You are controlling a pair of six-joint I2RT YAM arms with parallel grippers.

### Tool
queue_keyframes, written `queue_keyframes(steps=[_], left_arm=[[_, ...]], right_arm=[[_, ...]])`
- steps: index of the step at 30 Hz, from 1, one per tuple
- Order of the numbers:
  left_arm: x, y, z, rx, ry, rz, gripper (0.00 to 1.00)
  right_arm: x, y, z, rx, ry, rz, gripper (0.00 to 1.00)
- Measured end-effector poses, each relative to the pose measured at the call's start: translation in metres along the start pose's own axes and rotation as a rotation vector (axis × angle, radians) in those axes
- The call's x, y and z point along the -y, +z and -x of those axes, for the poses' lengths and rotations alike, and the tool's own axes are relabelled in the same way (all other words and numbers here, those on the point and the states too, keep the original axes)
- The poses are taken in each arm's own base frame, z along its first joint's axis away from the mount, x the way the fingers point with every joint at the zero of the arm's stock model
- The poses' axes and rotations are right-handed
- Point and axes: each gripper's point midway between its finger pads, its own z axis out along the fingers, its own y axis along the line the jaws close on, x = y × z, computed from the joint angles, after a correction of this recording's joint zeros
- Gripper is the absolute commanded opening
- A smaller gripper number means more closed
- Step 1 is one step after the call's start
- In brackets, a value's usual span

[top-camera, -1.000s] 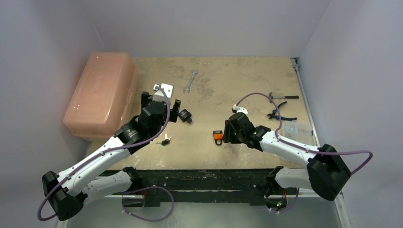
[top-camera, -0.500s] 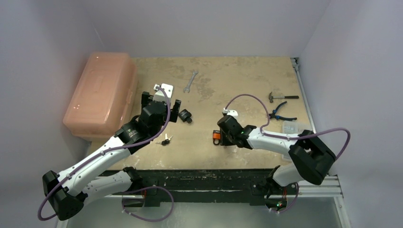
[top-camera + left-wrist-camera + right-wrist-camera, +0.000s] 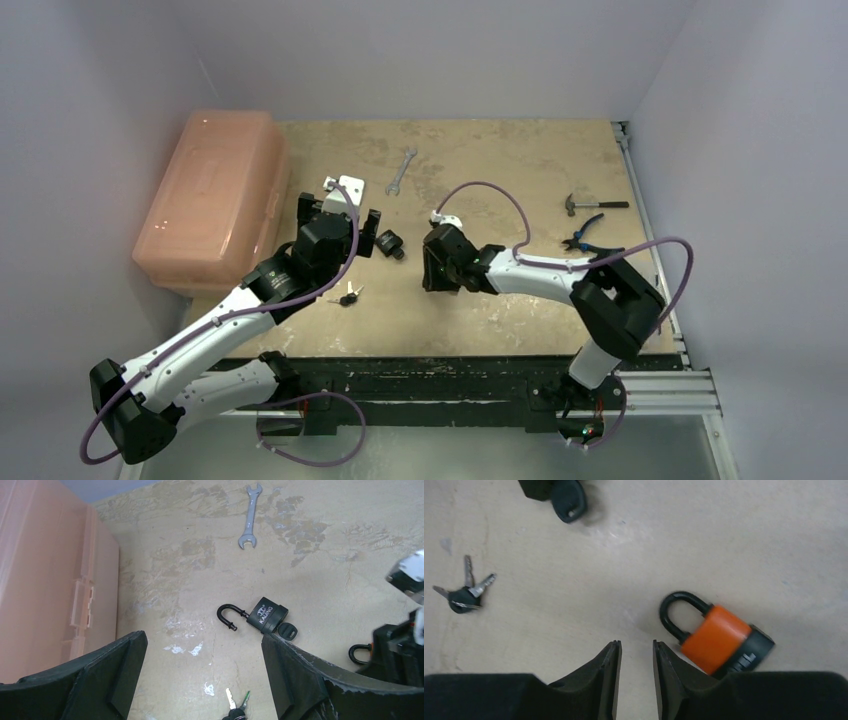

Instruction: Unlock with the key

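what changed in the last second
The right gripper swung left toward the black padlock and keys, grasping nothing; the orange padlock lies loose beside it. The left gripper, black padlock, keys and wrench stayed put.

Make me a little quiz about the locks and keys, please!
1. True or false: the orange lock has its shackle swung open.
2. What sticks in the bottom of the black lock? A) a key B) a nail C) nothing
3. Name the silver tool lying nearest the black lock.

Key
1. False. Both ends of its shackle sit in the body.
2. A
3. The wrench
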Motion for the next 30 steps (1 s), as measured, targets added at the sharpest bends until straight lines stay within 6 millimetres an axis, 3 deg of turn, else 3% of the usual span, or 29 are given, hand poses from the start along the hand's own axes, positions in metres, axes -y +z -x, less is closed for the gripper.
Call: queue_keyframes(steps=[4,8,12,16,18,21,24,30], left_arm=[[0.000,0.000,0.000,-0.001,0.000,0.000,0.92],[0.000,0.000,0.000,-0.001,0.000,0.000,0.92],[0.000,0.000,0.000,-0.001,0.000,0.000,0.92],[0.000,0.000,0.000,-0.001,0.000,0.000,0.92],[0.000,0.000,0.000,-0.001,0.000,0.000,0.92],[0.000,0.000,0.000,-0.001,0.000,0.000,0.92],[0.000,0.000,0.000,-0.001,0.000,0.000,0.92],[0.000,0.000,0.000,-0.001,0.001,0.000,0.92]], right_arm=[[-0.019,0.019,0.015,0.002,-0.005,0.023,0.38],[-0.026,0.037,0.020,-0.006,-0.021,0.014,0.38],[-0.030,0.039,0.029,0.005,-0.039,0.019,0.42],[-0.030,0.028,0.043,0.037,-0.094,0.034,0.78],[-0.031,0.018,0.051,0.061,-0.146,0.054,0.89],[-0.034,-0.005,0.053,0.079,-0.258,0.123,0.97],[-0.036,-0.024,0.053,0.079,-0.399,0.180,0.99],[-0.026,-0.026,0.038,-0.021,-0.612,0.189,0.99]])
